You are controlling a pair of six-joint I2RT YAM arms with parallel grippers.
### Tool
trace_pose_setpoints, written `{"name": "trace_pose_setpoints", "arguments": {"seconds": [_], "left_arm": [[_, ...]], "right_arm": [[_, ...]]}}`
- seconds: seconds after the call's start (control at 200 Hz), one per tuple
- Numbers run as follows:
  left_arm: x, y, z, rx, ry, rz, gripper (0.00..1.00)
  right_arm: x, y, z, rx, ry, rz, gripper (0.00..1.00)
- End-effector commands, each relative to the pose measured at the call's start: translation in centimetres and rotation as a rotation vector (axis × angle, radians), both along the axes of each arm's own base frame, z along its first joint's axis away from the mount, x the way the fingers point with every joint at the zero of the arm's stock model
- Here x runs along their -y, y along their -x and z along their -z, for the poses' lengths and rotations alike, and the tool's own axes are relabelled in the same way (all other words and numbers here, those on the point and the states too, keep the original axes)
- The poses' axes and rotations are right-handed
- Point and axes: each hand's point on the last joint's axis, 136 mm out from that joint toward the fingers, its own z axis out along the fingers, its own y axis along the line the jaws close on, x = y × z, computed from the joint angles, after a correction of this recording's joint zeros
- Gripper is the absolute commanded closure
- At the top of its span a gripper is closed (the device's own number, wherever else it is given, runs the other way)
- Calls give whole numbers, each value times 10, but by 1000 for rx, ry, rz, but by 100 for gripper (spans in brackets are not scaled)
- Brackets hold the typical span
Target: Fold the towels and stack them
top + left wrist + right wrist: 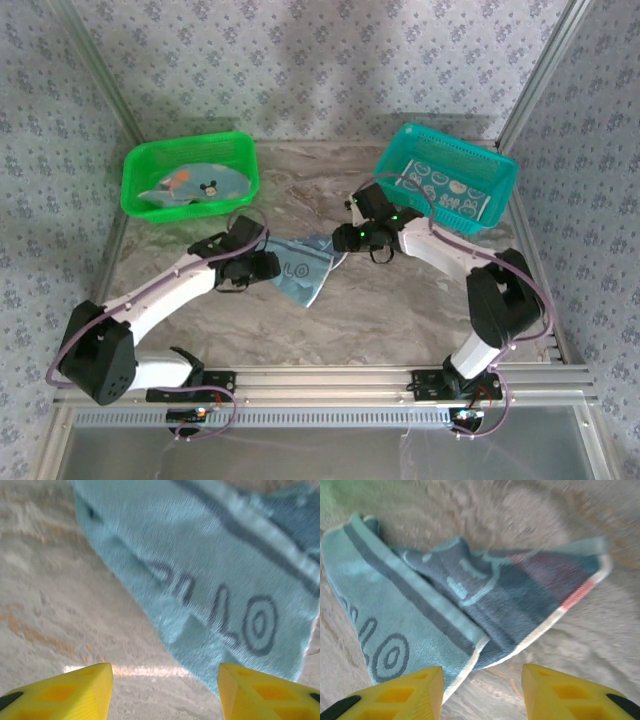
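- Folding looks to be the step in hand: one towel (305, 268) is lying on the table (400, 310) between the two arms, partly doubled over, with a darker patterned flap coming out from beneath its pale blue face in the right wrist view (445, 595).
- Waiting elsewhere, loose towels (185, 185) are sitting in the green basket (185, 143) at the far left, and a flat towel (445, 190) is lying in the teal basket (503, 185) at the far right.
- Hovering just beside the towel's left edge, the left hand (268, 262) is standing with its yellow fingers spread; in its own view (165, 672) nothing is lying between them, and the cloth (225, 580) is reaching toward the right finger without being pinched.
- Hanging near the towel's far right corner, the right hand (345, 238) is also standing spread and holding nothing; its own view (481, 672) is showing the folded edge just ahead of the fingertips.
- Judging from this, the fold is looking uneven, so the next move is probably calling for each hand to come down on an edge or corner, pinch a single layer, and draw it over squarely.
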Motion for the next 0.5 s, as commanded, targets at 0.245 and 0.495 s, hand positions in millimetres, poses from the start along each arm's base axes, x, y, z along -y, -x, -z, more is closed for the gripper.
{"name": "trace_pose_setpoints", "arguments": {"seconds": [0.245,0.495], "left_arm": [[-25,-2,-13,69,-32,-114,43],[-31,-2,-17,67,-25,-117,43]], "right_arm": [[-25,16,45,-217,-140,107,62],[-35,12,54,-243,-172,144,67]]}}
